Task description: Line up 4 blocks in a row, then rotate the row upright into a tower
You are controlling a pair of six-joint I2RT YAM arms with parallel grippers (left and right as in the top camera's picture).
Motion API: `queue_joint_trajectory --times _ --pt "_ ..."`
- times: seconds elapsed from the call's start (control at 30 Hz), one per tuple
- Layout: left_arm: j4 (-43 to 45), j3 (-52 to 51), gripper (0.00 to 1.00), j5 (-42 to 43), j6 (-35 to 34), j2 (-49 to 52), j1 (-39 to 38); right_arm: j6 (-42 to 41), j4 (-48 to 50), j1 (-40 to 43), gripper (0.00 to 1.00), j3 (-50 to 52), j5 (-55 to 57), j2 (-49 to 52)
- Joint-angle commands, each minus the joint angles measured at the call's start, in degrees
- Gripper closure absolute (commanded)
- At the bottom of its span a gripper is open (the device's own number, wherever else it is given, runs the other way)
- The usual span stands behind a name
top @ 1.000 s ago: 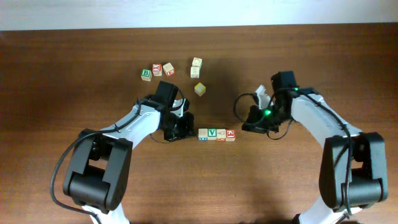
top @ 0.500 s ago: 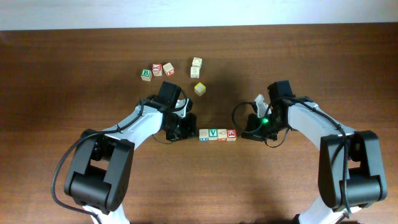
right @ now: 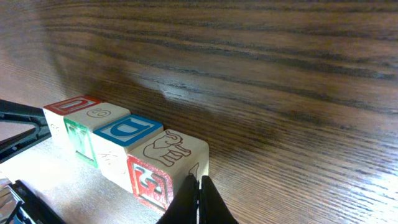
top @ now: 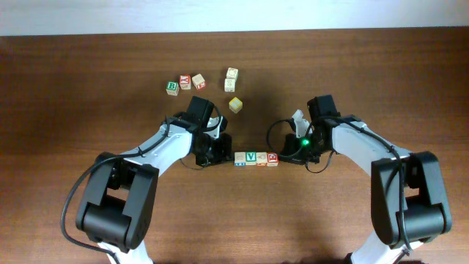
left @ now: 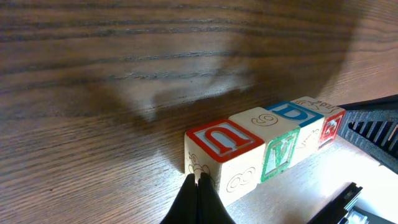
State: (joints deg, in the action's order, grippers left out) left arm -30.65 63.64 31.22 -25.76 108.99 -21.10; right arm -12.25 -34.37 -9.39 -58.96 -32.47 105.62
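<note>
Four alphabet blocks (top: 256, 158) in one touching row at mid table (top: 381, 73): red "U", green "V", blue "D", elephant picture. Six loose cubes (top: 198, 81) behind, one reading "B". Pinched together: left gripper (left: 198, 186) at the "U" end, right gripper (right: 199, 186) at the elephant end.

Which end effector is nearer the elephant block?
Right. The right end effector is beside the elephant block; the left end effector is at the opposite end of the row, by the red-topped block.
</note>
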Motion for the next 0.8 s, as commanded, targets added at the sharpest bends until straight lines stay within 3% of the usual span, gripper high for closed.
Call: queue_joint_trajectory --times 0.0,0.77 --pt "0.07 -0.61 1.00 -0.24 1.14 0.09 -0.28 -0.26 0.13 -0.52 0.95 0.57 -0.74 0.68" --pt "2.01 -0.59 1.00 -2.99 0.17 0.07 -0.28 1.25 -2.14 -0.52 0.96 -0.24 -2.93 0.39"
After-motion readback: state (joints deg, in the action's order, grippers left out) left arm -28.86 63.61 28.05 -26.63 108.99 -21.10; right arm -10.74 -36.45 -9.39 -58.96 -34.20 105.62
